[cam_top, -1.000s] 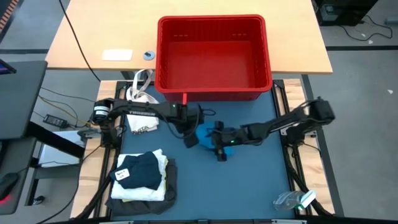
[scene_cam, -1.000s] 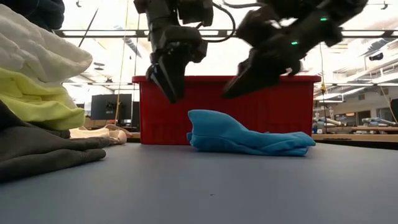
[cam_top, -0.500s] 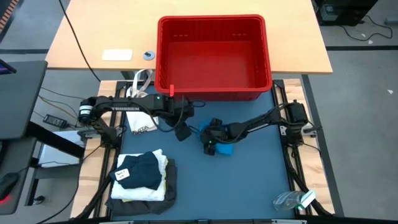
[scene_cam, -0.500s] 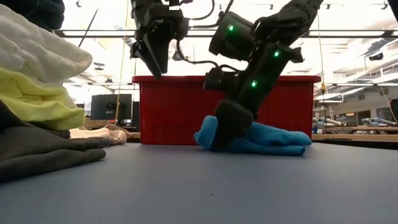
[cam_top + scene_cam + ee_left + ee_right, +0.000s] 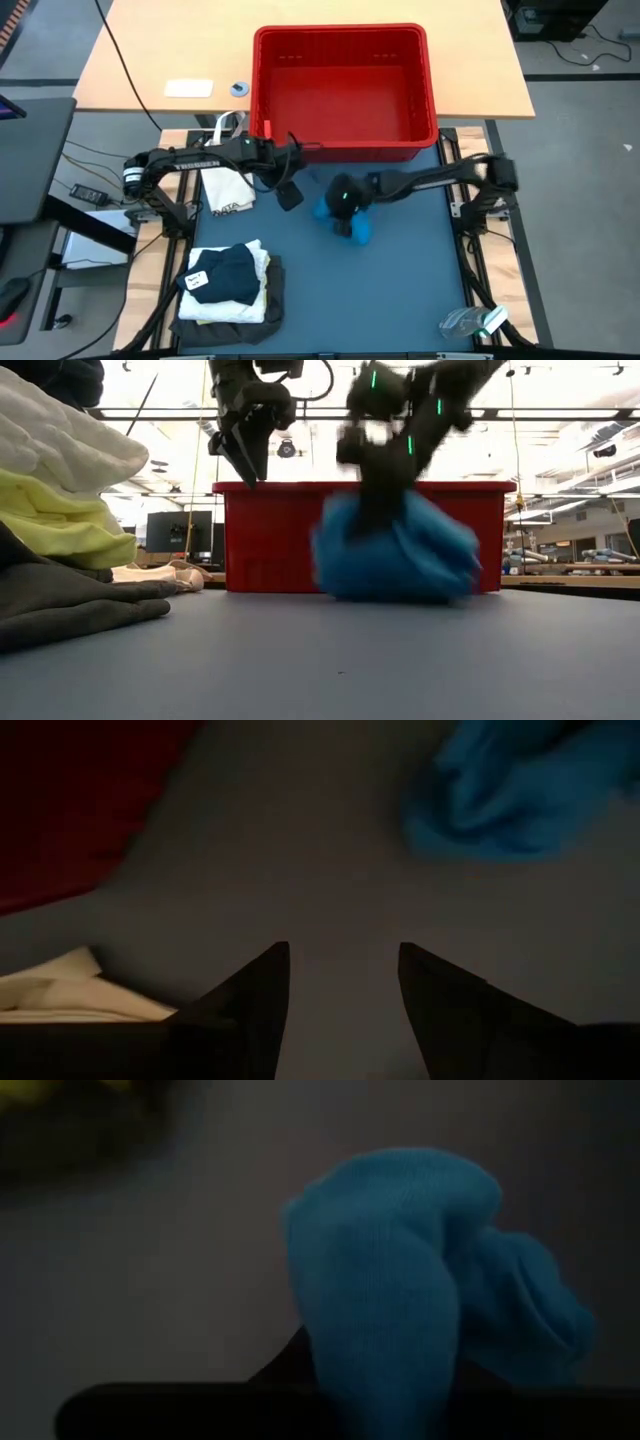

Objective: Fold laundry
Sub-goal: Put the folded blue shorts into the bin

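- Small blue cloth piece (image 5: 352, 222) bunched mid-table, just in front of the red basket (image 5: 343, 145).
- Right gripper (image 5: 343, 198) pinching the blue piece at its top; cloth hangs off it.
- Left gripper (image 5: 290, 194) hovers nearby, fingers apart, holding nothing.
- Folded stack (image 5: 232, 285) at near-left corner, well apart.

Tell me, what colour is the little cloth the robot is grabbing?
The small cloth is bright blue, clearest in the low view, where the right gripper holds it.
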